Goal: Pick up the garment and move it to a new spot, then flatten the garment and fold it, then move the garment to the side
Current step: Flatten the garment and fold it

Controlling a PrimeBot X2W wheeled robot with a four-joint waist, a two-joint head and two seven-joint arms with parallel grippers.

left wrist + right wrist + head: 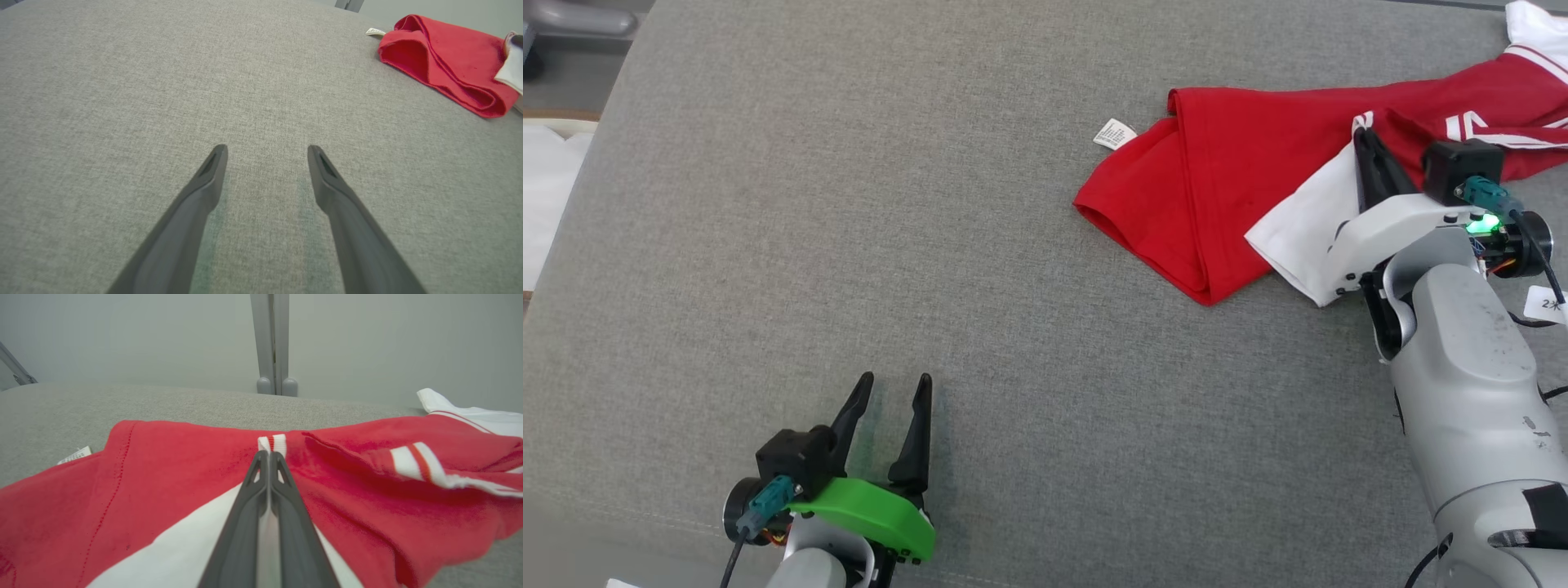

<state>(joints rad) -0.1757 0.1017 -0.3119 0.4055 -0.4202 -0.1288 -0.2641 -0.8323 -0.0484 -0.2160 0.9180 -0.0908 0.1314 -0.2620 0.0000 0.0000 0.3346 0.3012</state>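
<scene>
- Head view: the garment [1241, 180], red with white panels and striped trim, lies crumpled on the grey fabric surface [849, 204], close to its far edge and over on the right.
- A small white care label [1114, 133] sticks out of the garment's left side and lies flat on the surface.
- The right gripper [1364, 135] has its two dark fingers pressed together on a white-and-red fold of the garment.
- The left gripper [894, 380] hovers near the surface's near edge, well apart from the garment, with its fingers spread and nothing between them.
- Left wrist view: the left gripper [267, 149] stands wide open over bare grey fabric surface [122, 102]. The garment [445, 53] lies far off toward the far right, its care label [375, 31] beside it. A dark shape at the garment's right end may be the other gripper's finger, but it is too small to tell.
- Right wrist view: the right gripper [269, 454] is clamped shut, with a thin strip of white cloth pinched between its fingers. A striped cuff [273, 442] of the garment [184, 465] sits right at its tips.
</scene>
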